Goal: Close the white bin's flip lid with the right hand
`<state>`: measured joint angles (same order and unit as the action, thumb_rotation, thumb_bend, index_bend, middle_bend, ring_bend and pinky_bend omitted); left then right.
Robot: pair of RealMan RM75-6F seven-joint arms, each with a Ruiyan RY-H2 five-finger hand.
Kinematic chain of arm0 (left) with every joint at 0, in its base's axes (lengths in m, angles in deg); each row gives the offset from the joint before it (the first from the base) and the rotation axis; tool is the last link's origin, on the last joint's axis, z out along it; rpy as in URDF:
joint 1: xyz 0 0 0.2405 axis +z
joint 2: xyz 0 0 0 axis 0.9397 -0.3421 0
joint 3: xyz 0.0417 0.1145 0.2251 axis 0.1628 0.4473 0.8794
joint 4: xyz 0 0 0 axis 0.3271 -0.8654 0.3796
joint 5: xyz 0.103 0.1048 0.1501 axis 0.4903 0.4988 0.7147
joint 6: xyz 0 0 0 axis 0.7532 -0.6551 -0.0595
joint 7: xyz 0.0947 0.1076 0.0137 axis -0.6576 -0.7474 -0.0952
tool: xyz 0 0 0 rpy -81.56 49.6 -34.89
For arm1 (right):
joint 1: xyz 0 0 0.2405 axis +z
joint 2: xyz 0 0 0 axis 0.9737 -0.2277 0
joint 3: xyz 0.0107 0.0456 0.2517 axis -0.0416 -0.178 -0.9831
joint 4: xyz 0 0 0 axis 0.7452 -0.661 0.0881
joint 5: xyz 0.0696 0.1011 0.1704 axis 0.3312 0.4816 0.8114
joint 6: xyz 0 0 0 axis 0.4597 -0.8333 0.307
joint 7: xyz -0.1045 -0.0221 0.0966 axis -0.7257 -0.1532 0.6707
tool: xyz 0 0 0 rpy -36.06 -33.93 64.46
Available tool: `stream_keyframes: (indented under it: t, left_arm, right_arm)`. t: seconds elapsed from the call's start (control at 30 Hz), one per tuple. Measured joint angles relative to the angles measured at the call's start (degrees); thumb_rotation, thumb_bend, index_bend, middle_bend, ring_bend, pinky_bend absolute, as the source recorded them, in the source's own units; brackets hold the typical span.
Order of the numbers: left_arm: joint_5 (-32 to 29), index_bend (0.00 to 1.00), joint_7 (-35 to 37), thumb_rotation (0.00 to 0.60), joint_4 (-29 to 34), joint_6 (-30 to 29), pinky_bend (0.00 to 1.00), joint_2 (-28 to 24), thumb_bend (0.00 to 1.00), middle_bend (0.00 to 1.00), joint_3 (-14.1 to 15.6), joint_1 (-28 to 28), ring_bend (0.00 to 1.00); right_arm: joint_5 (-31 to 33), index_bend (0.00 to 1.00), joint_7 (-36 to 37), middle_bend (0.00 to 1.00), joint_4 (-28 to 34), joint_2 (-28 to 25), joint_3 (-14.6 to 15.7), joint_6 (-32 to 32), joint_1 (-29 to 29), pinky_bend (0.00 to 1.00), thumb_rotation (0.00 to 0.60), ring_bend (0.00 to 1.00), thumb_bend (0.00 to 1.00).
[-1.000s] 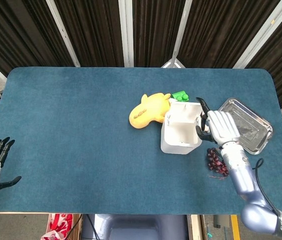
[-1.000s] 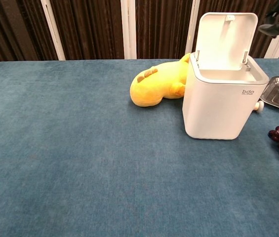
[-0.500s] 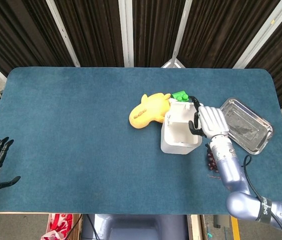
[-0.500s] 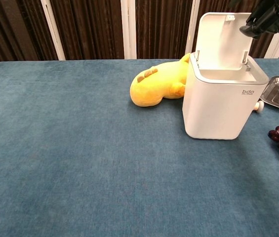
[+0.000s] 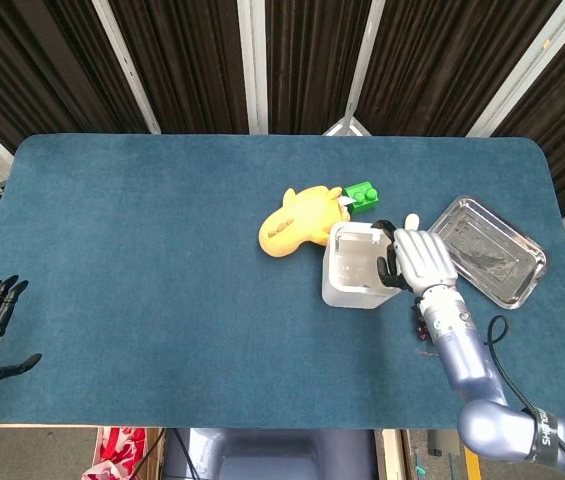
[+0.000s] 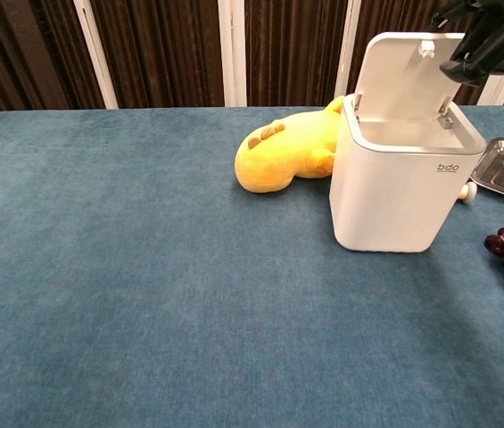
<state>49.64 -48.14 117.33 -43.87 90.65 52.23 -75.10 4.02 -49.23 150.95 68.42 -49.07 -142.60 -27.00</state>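
Toward the desk's right edge, right hand (image 5: 420,258), fingers (image 6: 483,40) curled and holding nothing, touches the square white plastic bin's flip lid (image 6: 408,76); advise pressing down evenly until latched.

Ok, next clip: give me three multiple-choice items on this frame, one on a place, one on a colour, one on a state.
1. Where does the yellow plush toy lie?
A. in the metal tray
B. beside the white bin, on its far left side
C. at the table's near edge

2. What colour is the block behind the white bin?
A. red
B. blue
C. green

3. How does the bin's flip lid stand?
A. part-open, tilted forward
B. fully shut
C. off, lying on the table

Answers: 1 B, the toy touches the bin's far left corner; 2 C, head view shows green; 3 A, the right hand is at its top edge.
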Motion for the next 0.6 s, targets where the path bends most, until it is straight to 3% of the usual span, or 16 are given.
stream_keyframes:
  t: [0.33,0.6]
  left_arm:
    - [0.3,0.0,-0.58,0.6,0.23,-0.11,0.0,0.09,0.0,0.0,0.18,0.04,0.0]
    - [0.83,0.0,-0.82,0.6,0.14,-0.33,0.0,0.17,0.0,0.0,0.32,0.05,0.0]
  right_arm:
    - [-3.11,0.26,1.07,0.74,6.36,-3.12,3.82,0.85,-1.82,0.77,0.6,0.79,0.59]
    - [-6.95,0.26,1.81,0.74,6.92,-0.84,8.33,0.52,-3.47,0.77,0.6,0.79,0.59]
